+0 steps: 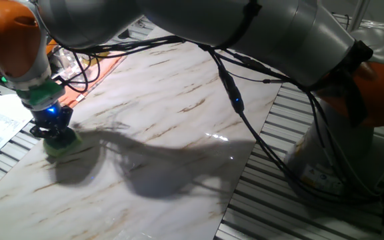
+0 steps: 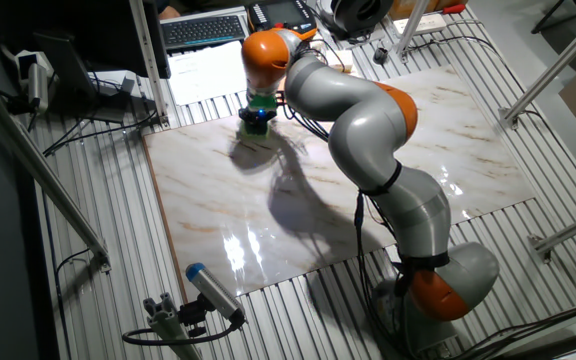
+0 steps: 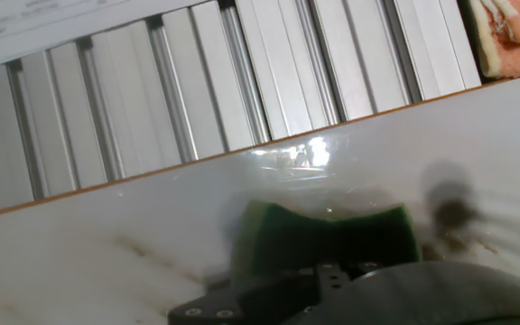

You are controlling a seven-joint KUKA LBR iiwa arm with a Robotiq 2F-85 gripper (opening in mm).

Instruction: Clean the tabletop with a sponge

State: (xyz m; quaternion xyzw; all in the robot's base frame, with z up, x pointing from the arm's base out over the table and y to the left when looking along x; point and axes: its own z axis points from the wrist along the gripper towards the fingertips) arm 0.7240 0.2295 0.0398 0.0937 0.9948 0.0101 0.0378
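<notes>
Pressing the sponge (image 1: 63,144) onto the tabletop (image 1: 179,113), your claw (image 1: 57,132) is clamped on it near the slab's edge. If you stroke outward, the sponge could catch on the grey slats (image 3: 197,99) and twist loose.

Green sponge (image 3: 332,236); white brown-veined tabletop (image 1: 172,113).

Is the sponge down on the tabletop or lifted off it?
Down: the sponge sits on the tabletop under the tool, no gap visible.
</notes>
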